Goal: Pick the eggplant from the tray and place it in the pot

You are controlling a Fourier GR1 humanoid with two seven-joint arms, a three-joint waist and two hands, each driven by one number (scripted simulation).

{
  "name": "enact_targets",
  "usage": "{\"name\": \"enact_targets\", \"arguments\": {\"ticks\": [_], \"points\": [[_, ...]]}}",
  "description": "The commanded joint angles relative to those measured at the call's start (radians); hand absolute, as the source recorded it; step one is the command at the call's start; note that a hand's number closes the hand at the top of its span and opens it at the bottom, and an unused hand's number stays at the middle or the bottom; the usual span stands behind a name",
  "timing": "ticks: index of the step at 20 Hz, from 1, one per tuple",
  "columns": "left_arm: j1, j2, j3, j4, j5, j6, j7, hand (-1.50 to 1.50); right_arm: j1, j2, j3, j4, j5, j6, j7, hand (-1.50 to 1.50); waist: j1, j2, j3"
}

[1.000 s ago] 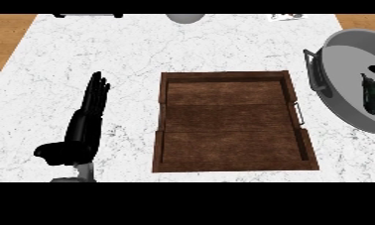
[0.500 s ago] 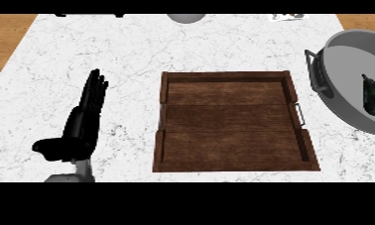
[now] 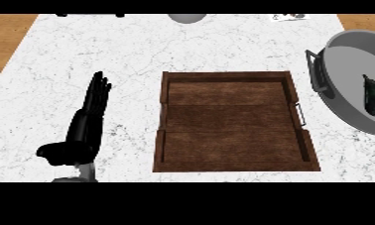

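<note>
At three o'clock of the wooden tray [image 3: 234, 120], a dark shape, the eggplant, is lying inside the pot [image 3: 344, 53], while the left hand [image 3: 84, 122] is resting straight-fingered at nine o'clock.

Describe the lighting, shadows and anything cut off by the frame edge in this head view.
Head view: light is even and soft, no glare on the marble counter; the wooden tray shows only faint shading inside its walls; the open left hand is a flat black shape; the grey pot is cropped at the right edge.
</note>
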Motion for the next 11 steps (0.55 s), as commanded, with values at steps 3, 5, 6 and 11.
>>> {"name": "enact_targets", "arguments": {"ticks": [3, 5, 6, 11], "points": [[-0.021, 0.021, 0.03, 0.027, 0.027, -0.032, -0.004, 0.0, 0.019, -0.046, -0.02, 0.029, -0.049, 0.003, -0.016, -1.5, 0.002, 0.001, 0.0], [-0.054, 0.017, 0.054, 0.116, 0.023, -0.025, -0.072, 0.0, 0.051, -0.036, -0.05, 0.024, -0.088, 0.006, -0.055, -1.5, -0.007, 0.001, 0.0], [-0.009, 0.011, 0.02, 0.015, 0.014, -0.018, -0.022, 0.0, 0.104, -0.057, -0.078, 0.028, -0.112, 0.032, -0.078, -1.5, -0.006, -0.001, 0.001], [0.0, -0.002, 0.007, 0.031, -0.002, -0.007, -0.025, 0.0, 0.136, -0.093, -0.095, 0.041, -0.148, 0.016, -0.063, -1.5, -0.004, -0.001, 0.001]]}}
